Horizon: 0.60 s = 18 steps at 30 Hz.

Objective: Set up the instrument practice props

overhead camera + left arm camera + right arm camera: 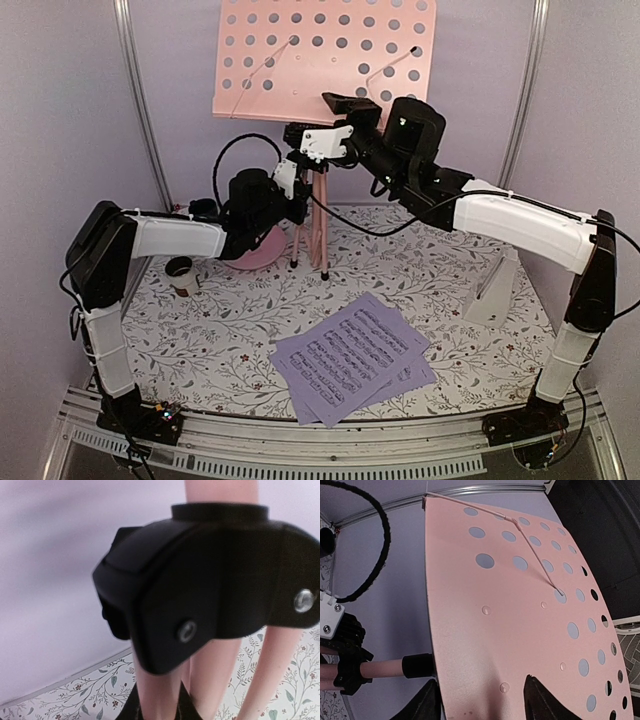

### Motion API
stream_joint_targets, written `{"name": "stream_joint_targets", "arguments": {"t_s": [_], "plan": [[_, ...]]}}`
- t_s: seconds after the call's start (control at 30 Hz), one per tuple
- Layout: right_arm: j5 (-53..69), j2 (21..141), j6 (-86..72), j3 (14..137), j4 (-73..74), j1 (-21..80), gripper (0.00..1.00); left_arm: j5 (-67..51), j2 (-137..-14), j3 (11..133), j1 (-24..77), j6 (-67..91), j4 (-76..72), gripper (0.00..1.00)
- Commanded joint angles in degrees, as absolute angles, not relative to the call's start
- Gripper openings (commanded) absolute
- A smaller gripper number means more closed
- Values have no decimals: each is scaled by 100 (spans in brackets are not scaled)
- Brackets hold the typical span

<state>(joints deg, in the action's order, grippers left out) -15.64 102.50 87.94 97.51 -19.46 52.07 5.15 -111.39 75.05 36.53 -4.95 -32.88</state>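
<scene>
The pink music stand stands at the back of the table, its perforated desk (325,55) upright above the tripod legs (318,225). My left gripper (302,170) is shut on one pink leg (160,690), just under the black tripod joint (210,580). My right gripper (348,104) is open at the desk's lower edge. One of its fingers is past the edge and the other lies in front of the pink desk (510,610). The sheet music pages (350,355) lie fanned on the mat near the front. The white metronome (495,290) stands at the right.
A round pink plate (262,252) lies beside the tripod's feet. A small dark cup (180,275) stands to its left. The floral mat (220,330) covers the table. Lavender walls and metal posts (140,100) close in the back and sides.
</scene>
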Motion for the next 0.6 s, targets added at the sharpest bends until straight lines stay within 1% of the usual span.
{"name": "stream_joint_targets", "arguments": {"t_s": [0.0, 0.07, 0.1, 0.23, 0.43, 0.57], "plan": [[-1391, 9715, 8736, 10006, -3504, 5300, 66, 551, -11210, 7653, 3674, -341, -3411, 0], [-1393, 9676, 8724, 9898, -3611, 5390, 76, 571, -11210, 7644, 3673, -330, -3415, 0], [-1397, 9650, 8713, 9839, -3671, 5439, 80, 583, -11213, 7635, 3674, -329, -3426, 0], [-1378, 9466, 8519, 9562, -3824, 5662, 90, 597, -11208, 7620, 3673, -303, -3444, 0], [-1348, 8965, 7833, 8792, -3926, 6046, 95, 642, -11207, 7590, 3671, -312, -3493, 0], [-1251, 8567, 6970, 8208, -3451, 6380, 95, 642, -11214, 7602, 3674, -272, -3507, 0]]}}
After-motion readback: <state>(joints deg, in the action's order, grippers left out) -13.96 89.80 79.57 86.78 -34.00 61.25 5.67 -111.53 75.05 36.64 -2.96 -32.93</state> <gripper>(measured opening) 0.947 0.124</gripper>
